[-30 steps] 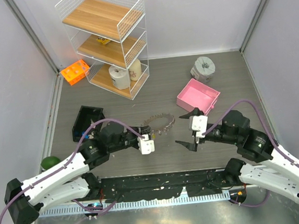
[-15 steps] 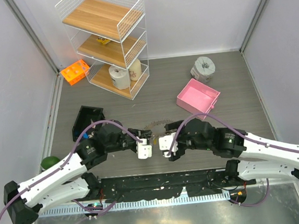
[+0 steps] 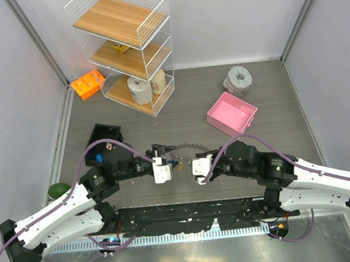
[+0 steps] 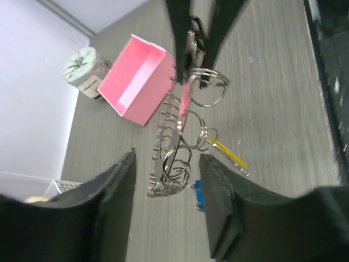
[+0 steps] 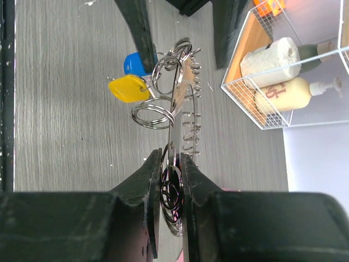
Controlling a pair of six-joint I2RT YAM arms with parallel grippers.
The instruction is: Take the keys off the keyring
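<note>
The keyring [image 3: 186, 147] is lifted between my two grippers near the table's front middle, on edge. Its coiled wire looks like saw teeth. A blue-headed key [image 5: 136, 62] and a yellow-headed key [image 5: 126, 88] hang from small rings at the left gripper's end. My right gripper [image 5: 170, 162] is shut on the ring's wire and the small rings there. My left gripper [image 4: 167, 164] is open, its fingers [image 4: 112, 204] standing either side of the ring's other end. The blue key [image 4: 198, 195] lies close by its right finger.
A pink box [image 3: 231, 112] lies right of the keyring, a grey roll with a star top [image 3: 238, 79] behind it. A white wire shelf [image 3: 125, 46] with bottles stands at the back left. An orange rack [image 3: 88, 84], a black box [image 3: 102, 141] and a green ball [image 3: 59, 190] are at the left.
My right arm has swung in from the right and shut on the keyring. My left gripper, shut on the ring before, has opened and shifted slightly back.
</note>
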